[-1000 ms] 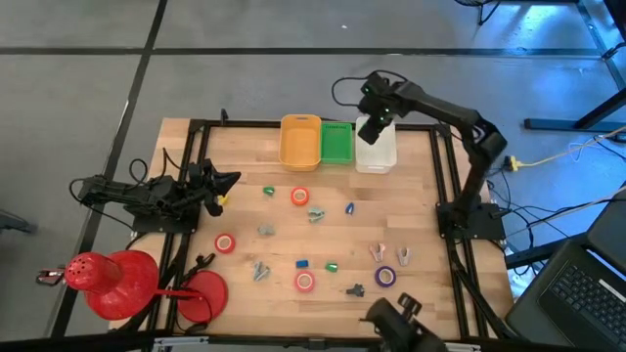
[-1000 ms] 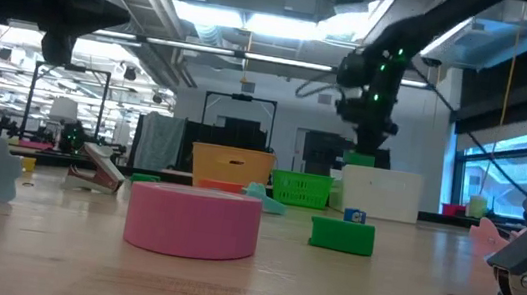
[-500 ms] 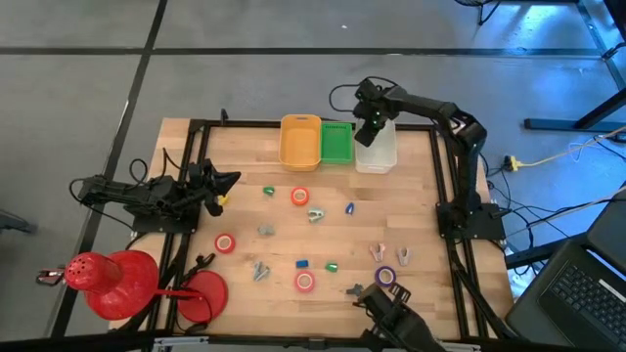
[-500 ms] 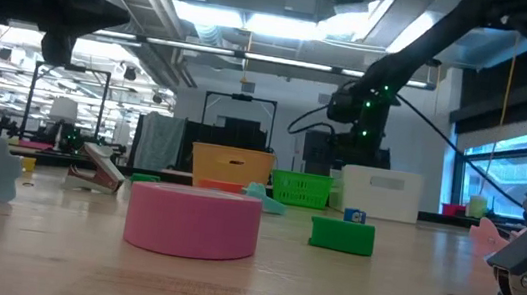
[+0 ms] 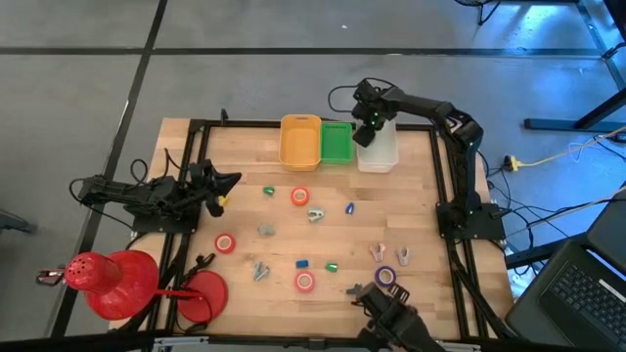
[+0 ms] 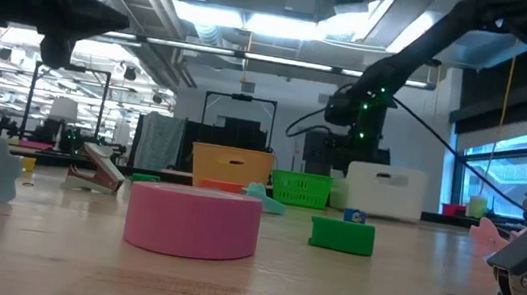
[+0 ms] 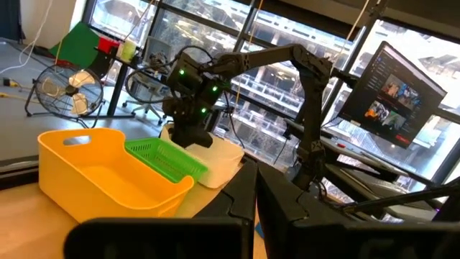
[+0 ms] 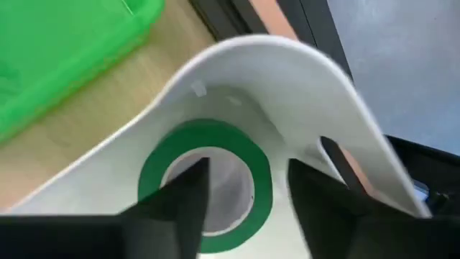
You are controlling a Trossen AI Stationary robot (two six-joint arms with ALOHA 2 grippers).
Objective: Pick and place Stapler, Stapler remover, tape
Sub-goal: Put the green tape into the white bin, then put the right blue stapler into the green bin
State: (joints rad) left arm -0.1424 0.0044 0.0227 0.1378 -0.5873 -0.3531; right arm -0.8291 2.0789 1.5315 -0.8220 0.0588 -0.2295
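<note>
right pincer [image 8: 241, 191] hangs spread open over the white bin [image 5: 378, 152] at the table's 1 o'clock, green tape roll [image 8: 205, 183] loose inside, so lifting out crooked could hook the roll or the rim.

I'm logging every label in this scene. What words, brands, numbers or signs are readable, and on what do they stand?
No text can be read in any view.
Monitor: shows pictures, any wording too small to read.
White bin: a faint mark on its side, too blurred to read.
Small blue item: a pale mark, unreadable.
Green tape roll in the white bin: no print visible.
</note>
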